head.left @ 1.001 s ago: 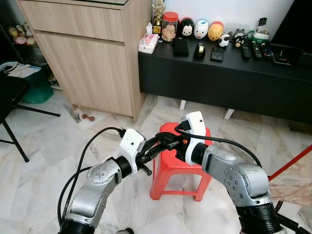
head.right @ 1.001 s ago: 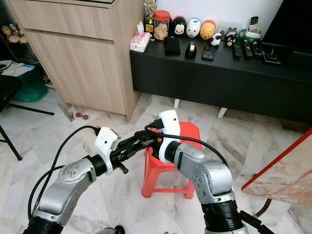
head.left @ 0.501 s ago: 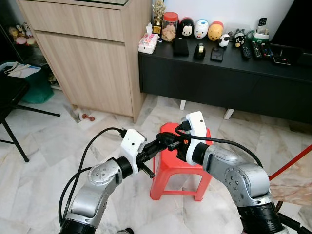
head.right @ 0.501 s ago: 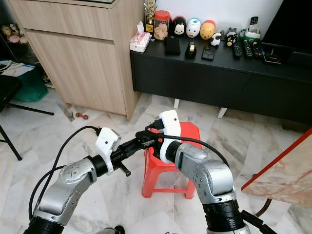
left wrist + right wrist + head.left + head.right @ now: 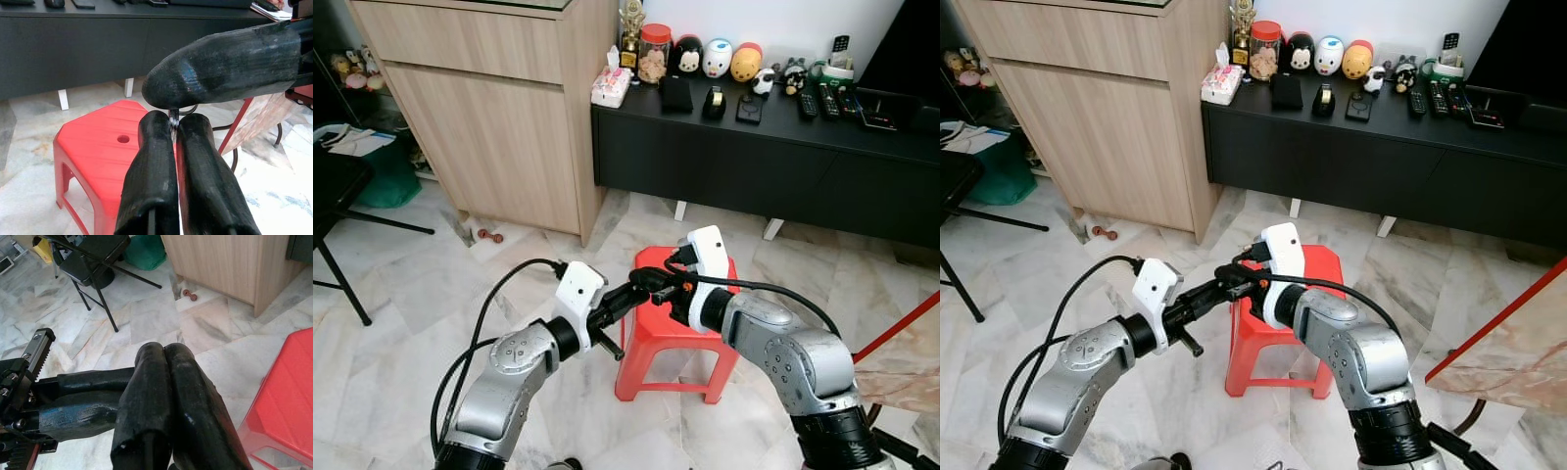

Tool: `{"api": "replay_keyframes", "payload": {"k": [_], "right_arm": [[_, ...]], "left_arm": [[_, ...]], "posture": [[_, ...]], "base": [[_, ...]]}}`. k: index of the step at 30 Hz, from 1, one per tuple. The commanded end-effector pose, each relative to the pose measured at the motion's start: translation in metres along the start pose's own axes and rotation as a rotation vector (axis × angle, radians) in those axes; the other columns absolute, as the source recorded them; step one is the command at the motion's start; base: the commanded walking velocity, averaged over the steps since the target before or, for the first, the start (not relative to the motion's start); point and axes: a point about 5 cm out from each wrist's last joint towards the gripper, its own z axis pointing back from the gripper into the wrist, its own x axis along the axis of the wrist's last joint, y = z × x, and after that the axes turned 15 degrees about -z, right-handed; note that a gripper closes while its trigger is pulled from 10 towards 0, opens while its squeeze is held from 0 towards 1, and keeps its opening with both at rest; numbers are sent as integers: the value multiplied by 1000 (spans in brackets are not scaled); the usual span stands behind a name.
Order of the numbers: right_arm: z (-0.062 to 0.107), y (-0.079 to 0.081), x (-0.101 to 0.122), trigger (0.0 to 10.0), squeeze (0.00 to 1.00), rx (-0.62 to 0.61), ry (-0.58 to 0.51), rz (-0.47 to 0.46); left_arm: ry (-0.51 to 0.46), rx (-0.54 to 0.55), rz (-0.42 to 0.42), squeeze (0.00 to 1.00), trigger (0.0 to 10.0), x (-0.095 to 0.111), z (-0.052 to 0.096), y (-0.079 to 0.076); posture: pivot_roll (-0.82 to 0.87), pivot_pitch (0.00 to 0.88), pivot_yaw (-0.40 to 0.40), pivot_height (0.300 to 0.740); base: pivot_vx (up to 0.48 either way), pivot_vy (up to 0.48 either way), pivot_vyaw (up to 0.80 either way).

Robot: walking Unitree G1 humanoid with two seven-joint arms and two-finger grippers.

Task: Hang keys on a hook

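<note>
Left gripper [image 5: 172,131] pinched shut on key ring [image 5: 174,122], above red stool [image 5: 656,328]. Right gripper [image 5: 164,355] pressed shut, empty, tips meeting left's. Keys held; hook unseen, hanging not begun.

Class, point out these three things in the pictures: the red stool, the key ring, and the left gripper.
red stool [image 5: 98,156], left wrist view, seat top.
key ring [image 5: 174,122], left wrist view, metal loop.
left gripper [image 5: 175,128], left wrist view, between fingertips.

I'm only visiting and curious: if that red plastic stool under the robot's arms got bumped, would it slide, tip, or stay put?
The red stool looks like thin moulded plastic, so probably light and easily shoved. It stands on glossy marble floor, so it would likely slide rather than grip. Its splayed legs suggest that a low bump would not tip it; a knock at the seat edge might.
</note>
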Motion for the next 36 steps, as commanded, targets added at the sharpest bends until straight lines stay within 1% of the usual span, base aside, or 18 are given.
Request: {"api": "replay_keyframes", "payload": {"k": [1, 2, 7, 8, 9, 10, 11, 14, 19, 22, 27, 28, 29, 30, 31, 33, 35, 36], "right_arm": [[3, -7, -2, 10000, 627, -31, 7, -4], [3, -8, -2, 10000, 1000, -34, 3, -6], [4, -21, 8, 10000, 1000, -127, -68, -33], [5, -27, 13, 10000, 780, -169, -107, -49], [6, -30, 16, 10000, 86, -183, -129, -56], [6, -31, 18, 10000, 86, -191, -143, -61], [7, -33, 20, 10000, 0, -205, -161, -70], [10, -41, 27, 10000, 0, -248, -213, -99], [10, -52, 21, 10000, 0, -293, -205, -109], [9, -62, 11, 10000, 0, -334, -180, -123], [13, -99, -39, 10000, 0, -485, -56, -154], [14, -105, -48, 10000, 0, -513, -32, -163], [16, -109, -55, 10000, 0, -530, -17, -169], [21, -121, -78, 10000, 0, -583, 39, -199], [21, -121, -78, 10000, 0, -583, 39, -199], [30, -135, -110, 10000, 0, -662, 113, -210], [31, -137, -114, 10000, 0, -674, 123, -211], [36, -143, -130, 10000, 0, -714, 174, -186]], "left_arm": [[-26, 1, 7, 0, 0, 5, 2, 0], [-25, 0, 7, 0, 0, 5, 2, 0], [-19, -5, 8, 0, 0, 4, 4, 0], [-17, -5, 10, 0, 0, 3, 5, 0], [-15, -5, 9, 0, 0, 3, 5, 0], [-13, -6, 9, 0, 0, 3, 5, 0], [-11, -6, 9, 0, 0, 2, 6, 0], [-3, -7, 10, 0, 0, 0, 7, -1], [11, -3, 14, 0, 0, -4, 9, 0], [22, 2, 21, 0, 0, -7, 11, 2], [133, 51, -6, 0, 0, -26, 22, 11], [153, 56, -7, 0, 863, -30, 25, 12], [165, 58, -6, 0, 863, -33, 26, 13], [217, 81, -2, 0, 10000, -45, 32, 16], [217, 81, -2, 0, 10000, -45, 32, 16], [329, 108, -17, 0, 10000, -67, 43, 17], [351, 110, -25, 0, 10000, -71, 45, 17], [533, 93, -109, 0, 10000, -96, 54, 14]], "posture": [[-8, 131, -66, 740], [-8, 131, -66, 740], [-8, 131, -66, 740], [-7, 131, -65, 740], [-7, 131, -65, 740], [-7, 131, -65, 740], [-7, 131, -65, 740], [-7, 131, -64, 740], [-6, 131, -64, 740], [-6, 131, -64, 740], [1, 134, -62, 740], [3, 134, -61, 740], [3, 134, -61, 740], [3, 134, -61, 740], [3, 134, -61, 740], [4, 136, -58, 740], [4, 136, -58, 740], [5, 133, -55, 740]], "base": [[0, 0, 0], [0, 0, 0], [0, 0, 0], [0, 0, 0], [0, 0, 0], [0, 0, 0], [0, 0, 0], [0, 0, 0], [0, 0, 0], [0, 0, 0], [0, 0, 0], [0, 0, 0], [0, 0, 0], [0, 0, 0], [0, 0, 0], [0, 0, 0], [0, 0, 0], [0, 0, 0]]}}
